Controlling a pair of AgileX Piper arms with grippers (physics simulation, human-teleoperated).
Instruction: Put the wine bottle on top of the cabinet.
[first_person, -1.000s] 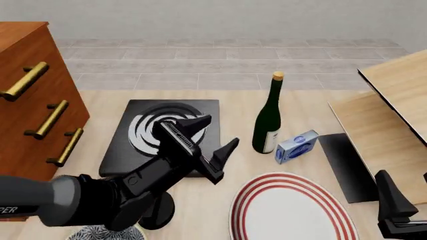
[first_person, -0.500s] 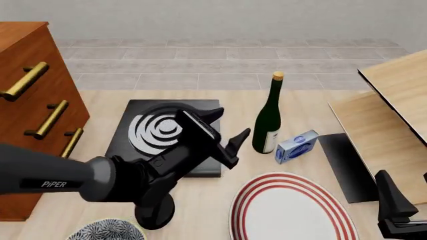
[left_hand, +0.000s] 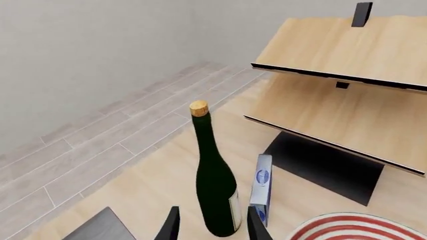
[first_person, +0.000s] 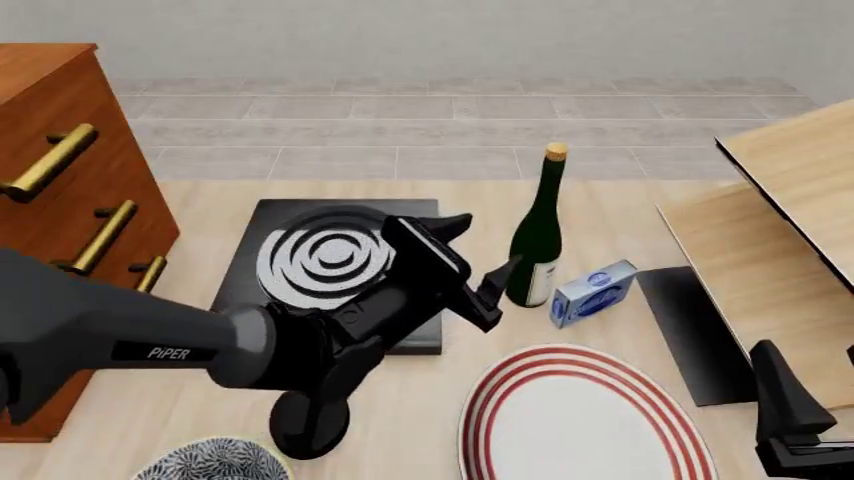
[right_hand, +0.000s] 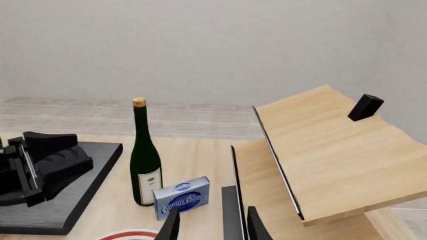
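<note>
the wine bottle (first_person: 537, 236) stands upright on the surface beside a blue box (first_person: 594, 292), well apart from the cabinet (first_person: 60, 215). the left gripper (first_person: 470, 264) is near it, jaws wide and holding nothing.

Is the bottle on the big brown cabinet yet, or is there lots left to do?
Not yet. Nothing looks finished: the wine bottle stands upright on the table beside a small blue box, far from the cabinet. In hand: the left gripper is open, right next to the bottle's lower body, not gripping it. Left to do: grab it, lift it, carry it over, set it on top.
</note>
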